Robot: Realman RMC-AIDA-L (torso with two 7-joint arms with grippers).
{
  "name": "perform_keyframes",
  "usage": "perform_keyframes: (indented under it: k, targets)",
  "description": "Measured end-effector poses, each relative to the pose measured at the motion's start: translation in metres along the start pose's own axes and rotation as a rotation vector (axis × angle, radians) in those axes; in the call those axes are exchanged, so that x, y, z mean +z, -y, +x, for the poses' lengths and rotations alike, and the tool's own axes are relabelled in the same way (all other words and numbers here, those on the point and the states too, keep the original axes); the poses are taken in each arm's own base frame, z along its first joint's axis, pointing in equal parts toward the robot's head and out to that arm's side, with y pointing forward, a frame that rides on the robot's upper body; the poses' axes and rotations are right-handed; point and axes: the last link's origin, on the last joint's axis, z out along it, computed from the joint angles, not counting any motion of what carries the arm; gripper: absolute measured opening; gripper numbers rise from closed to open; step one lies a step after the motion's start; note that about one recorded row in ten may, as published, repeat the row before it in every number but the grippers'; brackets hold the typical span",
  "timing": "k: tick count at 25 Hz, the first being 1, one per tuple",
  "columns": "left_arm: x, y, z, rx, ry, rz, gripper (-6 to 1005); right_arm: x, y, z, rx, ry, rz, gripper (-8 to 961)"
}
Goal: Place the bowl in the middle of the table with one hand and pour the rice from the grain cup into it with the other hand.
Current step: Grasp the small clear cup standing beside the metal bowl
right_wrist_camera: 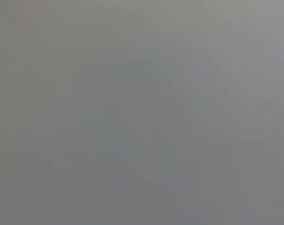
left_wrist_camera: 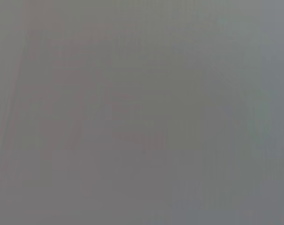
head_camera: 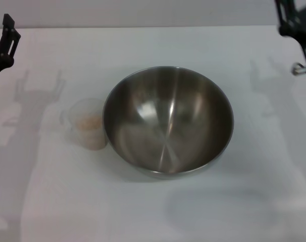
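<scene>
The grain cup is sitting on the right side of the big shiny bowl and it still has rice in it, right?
Not quite. In the head view the grain cup stands on the left side of the bowl, close against its rim. The rest holds: the rice is still in the cup, and the bowl is empty.

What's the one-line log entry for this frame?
bowl: mid-table, empty | cup: upright at bowl's left, rice inside | left gripper: far left edge, idle | right gripper: far right corner, moving
</scene>
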Motion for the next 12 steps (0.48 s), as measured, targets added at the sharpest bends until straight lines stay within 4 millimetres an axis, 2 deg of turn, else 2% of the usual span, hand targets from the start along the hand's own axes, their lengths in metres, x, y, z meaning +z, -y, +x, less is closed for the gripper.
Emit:
perform_keyframes:
  k: [1,2,3,4,5,6,9,10,11,12]
  targets:
    - [0.0,0.0,0.0,0.0,0.0,0.0,842,-0.011,0.018,0.009,0.041,-0.046,0.021,444]
    - [0.0,0.0,0.0,0.0,0.0,0.0,842,-0.011,0.018,0.009,0.041,-0.046,0.021,444]
    - [-0.001,0.001,0.0,0.001,-0.002,0.001,842,-0.015,0.027,0.012,0.061,-0.066,0.032,444]
    - [-0.01,0.003,0.002,-0.001,-0.019,0.012,842,-0.021,0.043,0.017,0.084,-0.096,0.061,444]
    - [-0.01,0.003,0.002,-0.001,-0.019,0.012,842,-0.021,0.043,0.017,0.084,-0.096,0.061,444]
    - [-0.013,0.004,0.003,-0.002,-0.023,0.013,842,-0.023,0.057,0.019,0.088,-0.112,0.101,444]
    - [-0.013,0.004,0.003,-0.002,-0.023,0.013,843,-0.023,0.069,0.019,0.062,-0.113,0.156,525]
    - [-0.029,0.005,0.003,0.002,-0.028,0.007,843,-0.023,0.073,0.019,0.01,-0.117,0.174,552]
    - [-0.029,0.005,0.003,0.002,-0.028,0.007,843,-0.023,0.073,0.019,0.01,-0.117,0.174,589]
    - [-0.04,0.002,0.001,0.003,-0.01,-0.016,843,-0.023,0.072,0.019,-0.05,-0.123,0.173,626]
